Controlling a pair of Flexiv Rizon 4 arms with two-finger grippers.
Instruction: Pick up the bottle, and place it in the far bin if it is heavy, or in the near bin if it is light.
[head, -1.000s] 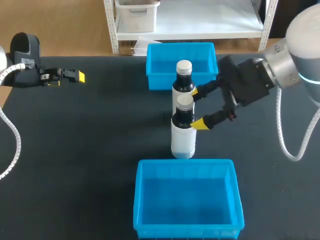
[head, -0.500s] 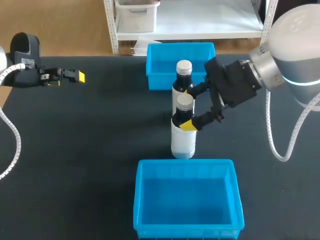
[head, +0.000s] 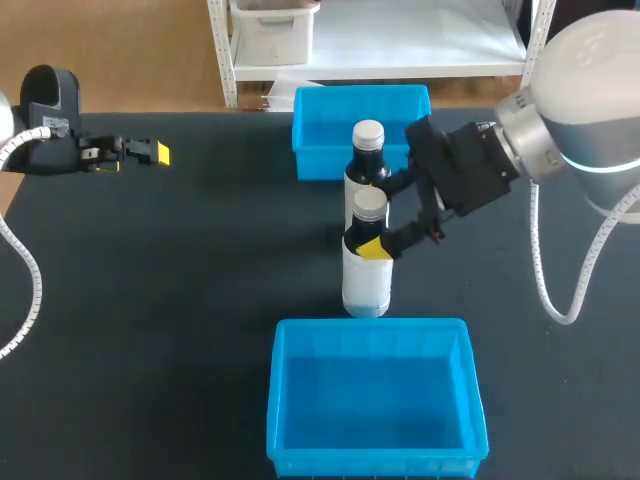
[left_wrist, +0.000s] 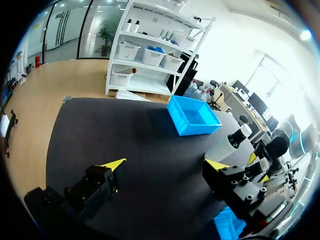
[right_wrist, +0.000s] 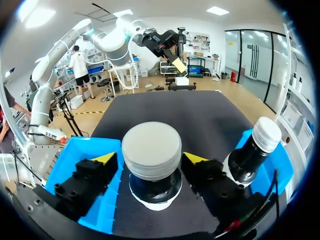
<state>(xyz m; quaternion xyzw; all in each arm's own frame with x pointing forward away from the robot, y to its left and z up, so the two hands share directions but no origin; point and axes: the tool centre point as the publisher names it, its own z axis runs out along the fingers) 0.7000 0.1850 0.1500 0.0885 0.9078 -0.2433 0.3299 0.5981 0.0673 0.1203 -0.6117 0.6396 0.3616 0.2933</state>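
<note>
Bottle (head: 367, 262) nearest the near bin (head: 376, 395) stands upright on the desk (head: 180, 300), a second bottle (head: 367, 160) just behind. Its neck is straddled by the open right claw (right_wrist: 150, 159), not yet gripped. Closing is called for next, then lifting to judge weight.

The head camera looks down on the table (head: 150, 300) from above and behind. The left wrist camera sits far at 10 o'clock, facing 3 o'clock. The right wrist camera is close over the near bottle (right_wrist: 151, 150), facing 9 o'clock. All share the far bin (head: 325, 130).
</note>
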